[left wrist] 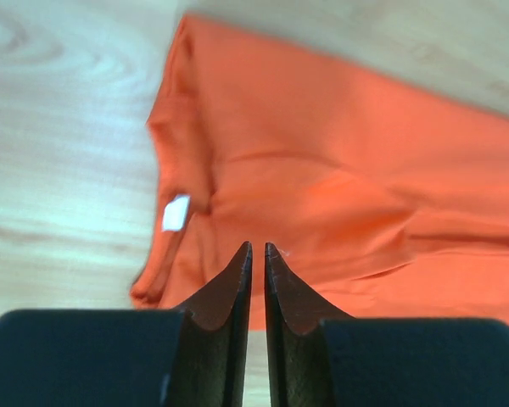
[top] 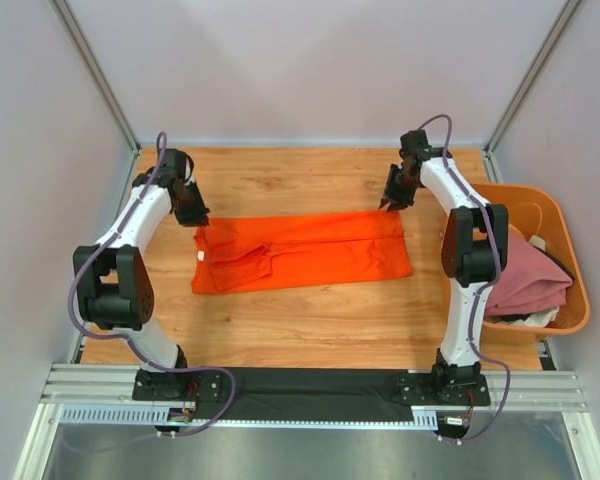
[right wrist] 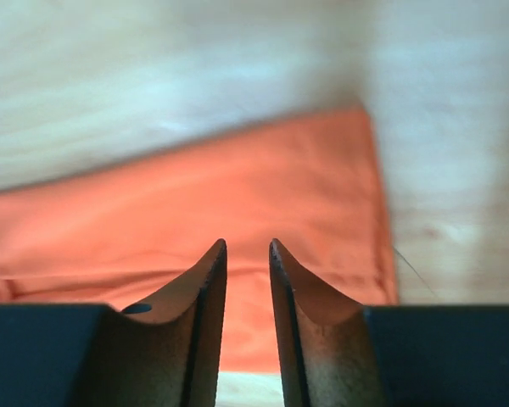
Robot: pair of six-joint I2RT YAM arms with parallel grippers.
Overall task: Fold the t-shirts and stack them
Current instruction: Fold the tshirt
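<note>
Orange cloth, the folded t-shirt (top: 300,252), lies flat mid-table before us, and beyond it we bend both arms down over its far corners, the left gripper (left wrist: 257,248) pressed almost together on nothing, the right gripper (right wrist: 248,246) slightly parted and empty.

orange t-shirt (top: 300,250): soft matt cloth, creased (its white label (left wrist: 176,212) looks smoother) | pink t-shirt (top: 525,280): matt cloth, rumpled | table (top: 310,320): wood, smooth, faint sheen, grain showing | tub (top: 577,305): orange plastic, slightly glossy | rail (top: 90,385): bare metal, ribbed | left gripper (left wrist: 258,254) fingers (left wrist: 229,297): dark, matt, scuffed brown
</note>
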